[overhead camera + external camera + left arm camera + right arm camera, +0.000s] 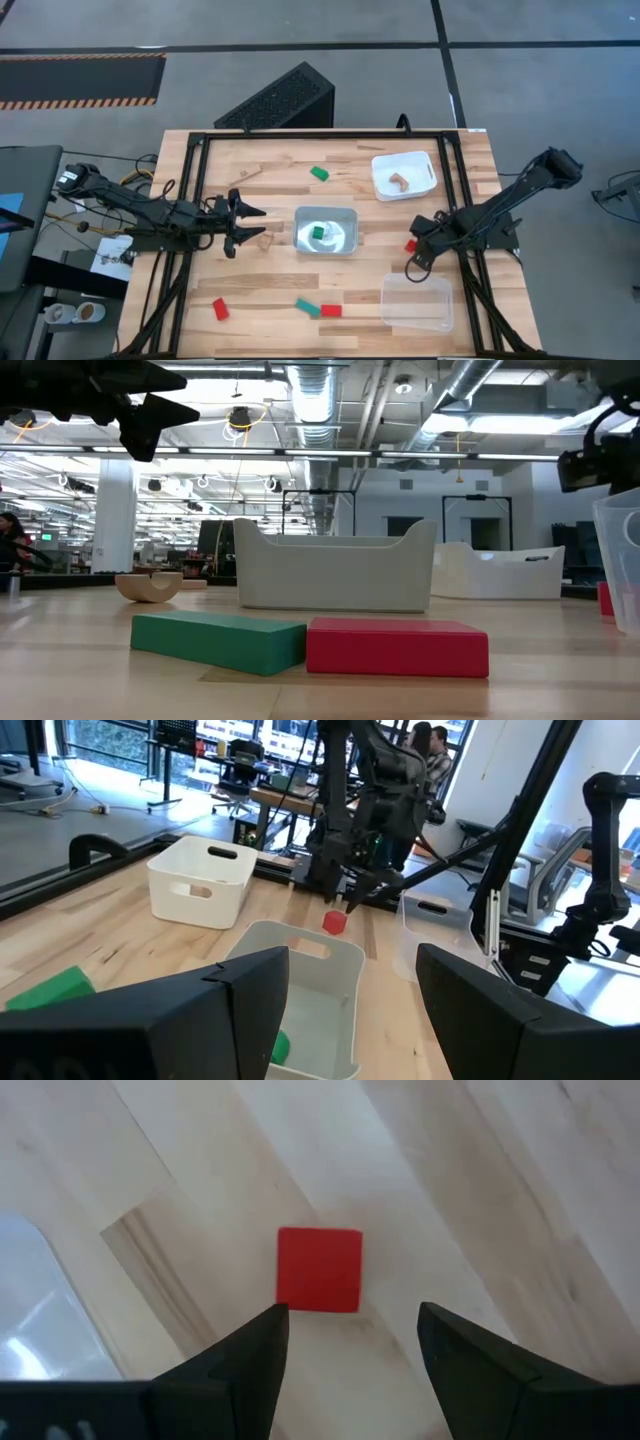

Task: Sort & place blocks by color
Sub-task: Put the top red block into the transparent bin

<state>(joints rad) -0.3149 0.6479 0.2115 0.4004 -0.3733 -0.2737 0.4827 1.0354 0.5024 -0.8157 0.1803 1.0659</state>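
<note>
A small red cube (319,1270) lies flat on the wooden table, right of the silvery tray (345,215). My right gripper (350,1342) hangs over it, pointing down, open, its fingers clear of the cube; the high view shows it (414,258) beside the cube (410,245). My left gripper (250,225) waits open and level, left of the silvery tray, which holds a green block (318,232). Loose on the table are a green block (319,173), a red block (221,309), a green block (307,307) touching a red one (331,311), and a wooden block (265,240).
A white tray (425,180) at the far right holds a wooden piece (399,181). A clear tray (415,318) stands near the front right, close to my right gripper. A black frame (200,140) runs around the table. People stand in the room beyond.
</note>
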